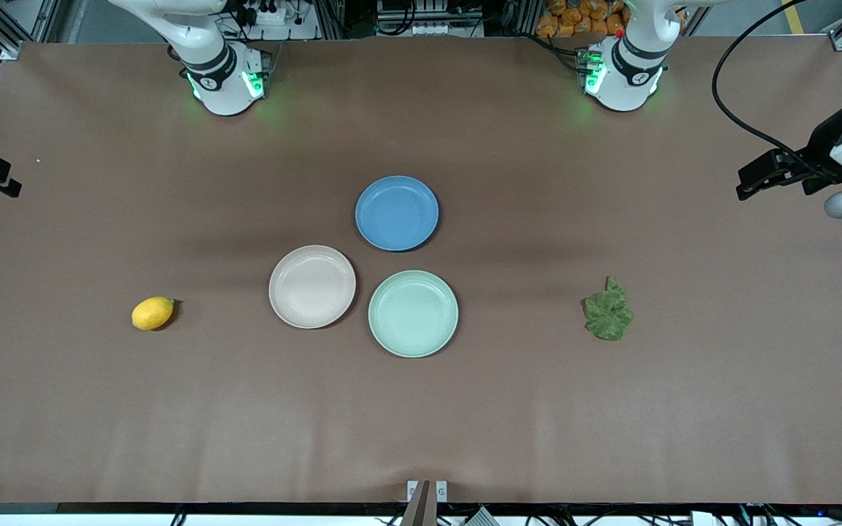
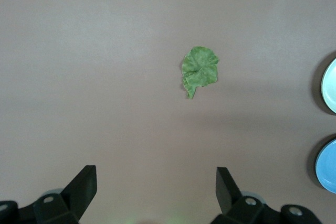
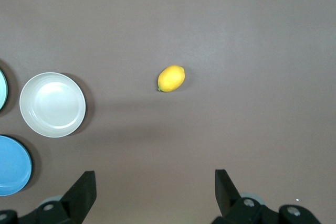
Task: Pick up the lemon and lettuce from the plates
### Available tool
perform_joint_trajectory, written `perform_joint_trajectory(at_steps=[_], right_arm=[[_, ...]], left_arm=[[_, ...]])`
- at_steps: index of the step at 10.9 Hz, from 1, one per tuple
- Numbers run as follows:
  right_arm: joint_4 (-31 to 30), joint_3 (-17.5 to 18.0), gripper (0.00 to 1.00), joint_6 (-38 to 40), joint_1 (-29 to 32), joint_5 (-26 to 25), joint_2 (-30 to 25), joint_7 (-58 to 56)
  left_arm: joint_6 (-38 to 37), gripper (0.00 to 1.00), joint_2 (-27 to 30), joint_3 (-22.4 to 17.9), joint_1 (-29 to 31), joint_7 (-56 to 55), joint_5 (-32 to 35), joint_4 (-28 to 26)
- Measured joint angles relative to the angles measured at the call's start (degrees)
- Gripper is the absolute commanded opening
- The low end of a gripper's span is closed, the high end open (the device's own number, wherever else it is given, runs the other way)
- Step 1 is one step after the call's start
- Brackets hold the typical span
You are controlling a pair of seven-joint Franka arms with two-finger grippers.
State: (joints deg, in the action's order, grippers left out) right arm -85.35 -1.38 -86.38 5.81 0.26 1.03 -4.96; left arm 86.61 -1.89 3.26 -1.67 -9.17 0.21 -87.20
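Front view: the lemon is seen lying on the bare worktop toward the right arm's end, and the lettuce toward the left arm's end. All 3 plates are empty: the beige plate, the mint plate and the blue plate. Both items are well apart from the plates.

The left tool is held wide open and empty high over the worktop near the lettuce; the right tool is likewise wide open and empty near the lemon.

Risks are judged as follows: the lemon could be rolled away by an off-centre closure, and the flat leaf could be missed or scraped along if the descent is too shallow.
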Motion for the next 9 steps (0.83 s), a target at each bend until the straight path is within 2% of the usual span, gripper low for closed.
perform_joint_trajectory(at_steps=[9], right_arm=[[-1.5,-0.5,1.0,0.4,0.5,0.0,0.0,0.0]], left_arm=[[0.3,1.0,-0.7,0.0,0.0,0.0,0.0,0.0]])
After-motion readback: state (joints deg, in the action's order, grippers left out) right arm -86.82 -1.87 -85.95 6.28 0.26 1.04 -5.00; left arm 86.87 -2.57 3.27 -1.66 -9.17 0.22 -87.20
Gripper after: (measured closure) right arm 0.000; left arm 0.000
